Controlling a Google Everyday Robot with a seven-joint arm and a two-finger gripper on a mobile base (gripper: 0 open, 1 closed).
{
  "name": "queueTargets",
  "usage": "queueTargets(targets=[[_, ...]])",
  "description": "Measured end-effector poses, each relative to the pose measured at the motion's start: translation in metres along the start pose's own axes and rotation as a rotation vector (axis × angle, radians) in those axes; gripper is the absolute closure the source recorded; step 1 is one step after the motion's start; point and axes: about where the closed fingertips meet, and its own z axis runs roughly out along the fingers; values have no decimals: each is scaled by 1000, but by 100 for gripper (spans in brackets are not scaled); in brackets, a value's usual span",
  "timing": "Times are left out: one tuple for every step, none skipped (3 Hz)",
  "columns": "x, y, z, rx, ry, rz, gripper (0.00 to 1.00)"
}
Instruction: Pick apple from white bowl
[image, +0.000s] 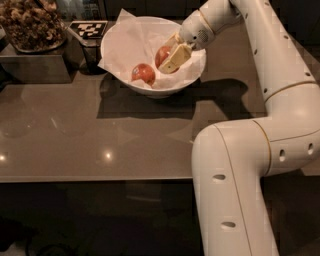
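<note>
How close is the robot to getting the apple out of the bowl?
Done: the claw is down inside the white bowl, right against the darker red apple. In hand: raising it, now that it is gripped. Left: lifting it out, because the apple sits within the bowl's rim. The other apple lies nearby on the paper.
</note>
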Motion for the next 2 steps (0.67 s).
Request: queueTargets(targets=[[-30,24,-32,-15,-125,11,100],[-55,45,-57,-30,-201,25,100]])
